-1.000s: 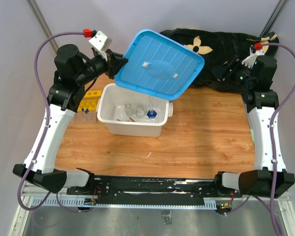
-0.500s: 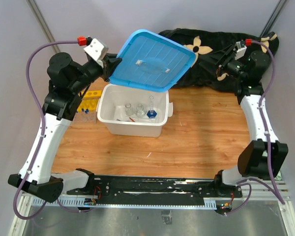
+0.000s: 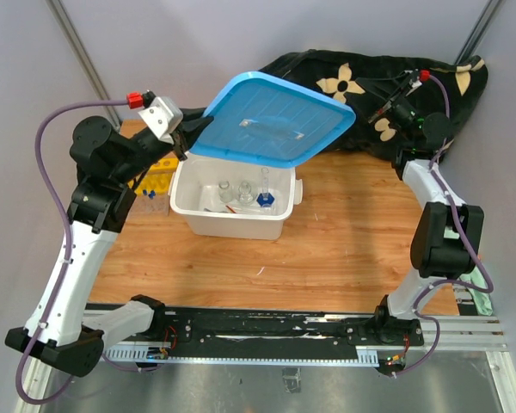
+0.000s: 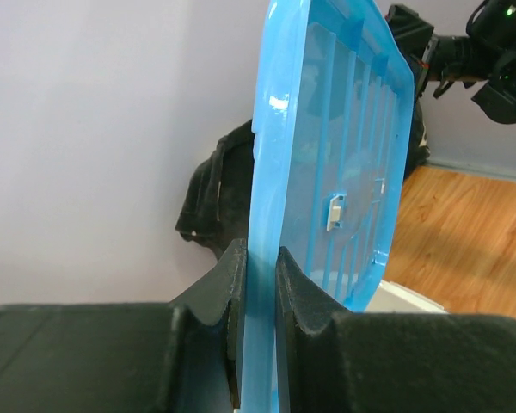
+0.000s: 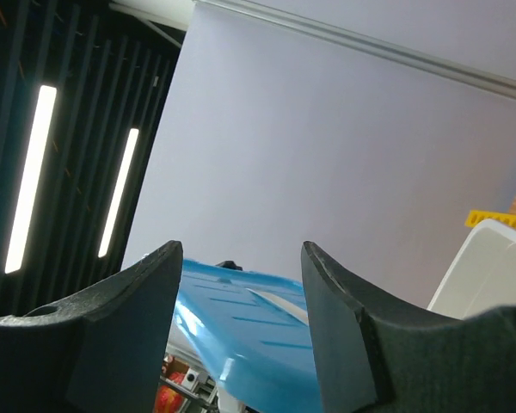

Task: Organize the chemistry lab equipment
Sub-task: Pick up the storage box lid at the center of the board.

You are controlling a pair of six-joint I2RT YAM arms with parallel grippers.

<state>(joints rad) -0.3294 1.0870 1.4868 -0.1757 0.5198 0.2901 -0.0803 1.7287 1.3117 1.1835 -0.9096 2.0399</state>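
Two sets of jaws. Left jaws: pinched on the edge of the blue lid [image 4: 327, 129], which they hold tilted in the air. Right jaws: spread, nothing between them, raised over the black cloth [image 3: 370, 64], well apart from the left jaws, with the lid between the two. Under the lid, below and right of the left jaws: white tub [image 3: 232, 225] on the bench [image 3: 361, 241], holding two small flasks [image 3: 226, 191] and a tall clear tube [image 3: 264, 194], blue at its foot. Yellow rack [image 3: 161, 172]: beneath the left jaws, just beside the tub.
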